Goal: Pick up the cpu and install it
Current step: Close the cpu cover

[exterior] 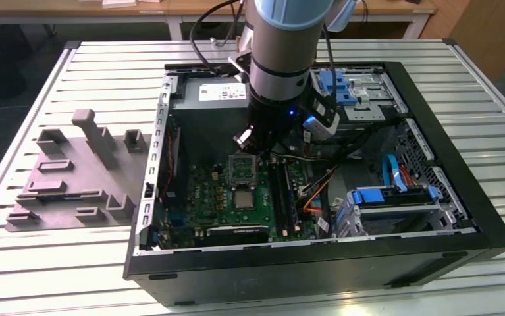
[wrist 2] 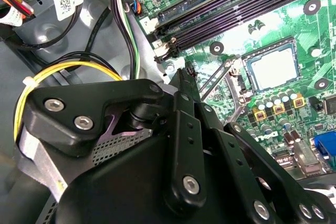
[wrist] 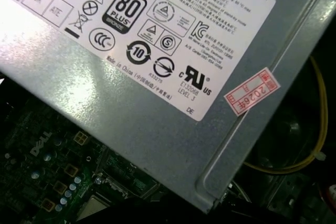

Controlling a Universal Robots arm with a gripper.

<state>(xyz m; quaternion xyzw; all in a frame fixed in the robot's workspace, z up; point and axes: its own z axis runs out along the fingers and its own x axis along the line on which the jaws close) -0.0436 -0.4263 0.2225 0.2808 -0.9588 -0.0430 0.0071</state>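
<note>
Hovering inside the open computer case (exterior: 463,217), claw (exterior: 257,146) sits above the motherboard (exterior: 226,191); it is shut, holding nothing. Cpu (wrist 2: 272,68) lies seated in the socket (wrist 2: 244,72), load frame raised.

Workshop or lab: I work over a slatted white metal bench (exterior: 41,263) bearing an opened black desktop computer case (exterior: 322,263) and a grey plastic fixture (exterior: 68,191).
</note>
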